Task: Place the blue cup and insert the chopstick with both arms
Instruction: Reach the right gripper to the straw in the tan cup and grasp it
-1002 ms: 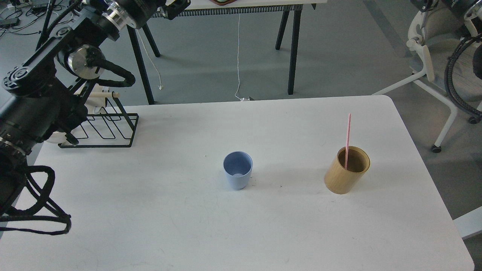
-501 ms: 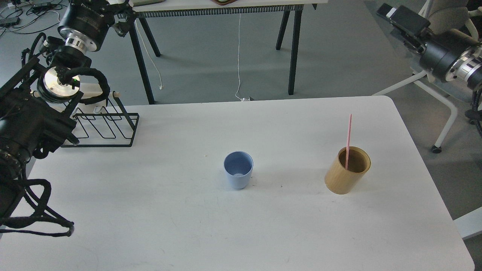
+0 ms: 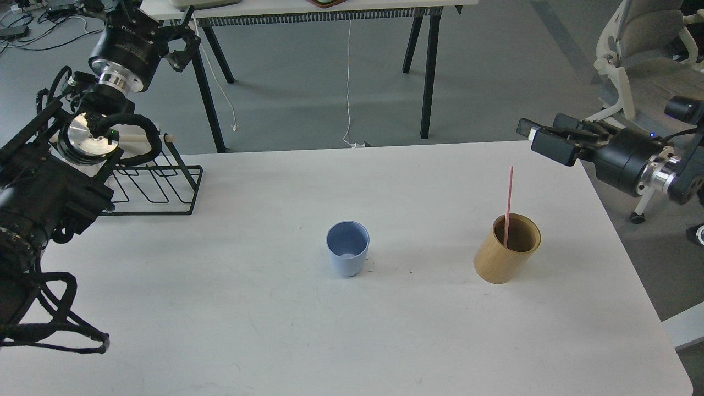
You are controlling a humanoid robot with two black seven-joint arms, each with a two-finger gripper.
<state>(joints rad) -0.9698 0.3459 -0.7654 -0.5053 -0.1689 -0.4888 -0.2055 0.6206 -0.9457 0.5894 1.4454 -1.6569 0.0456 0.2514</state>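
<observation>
The blue cup (image 3: pixel 347 248) stands upright and empty in the middle of the white table (image 3: pixel 247 330). The pink chopstick (image 3: pixel 509 198) stands nearly upright inside the tan cylinder (image 3: pixel 503 258) to the cup's right. My right gripper (image 3: pixel 542 140) comes in from the right, above the table's far right corner. It sits up and to the right of the chopstick's top, holds nothing, and its two fingers look slightly apart. My left gripper (image 3: pixel 179 47) is raised at the far left, beyond the table's back edge. It is dark and its fingers cannot be told apart.
A black wire rack (image 3: pixel 151 184) with a pale wooden rod stands at the table's back left, under my left arm. Beyond the table are another table's black legs (image 3: pixel 426 71), a hanging white cable (image 3: pixel 348 82) and a white office chair (image 3: pixel 638 66).
My right arm has swung down and to the left, from the upper right corner towards the table's far right corner. My left arm has shifted down and to the left. The cup, chopstick and cylinder have not moved.
</observation>
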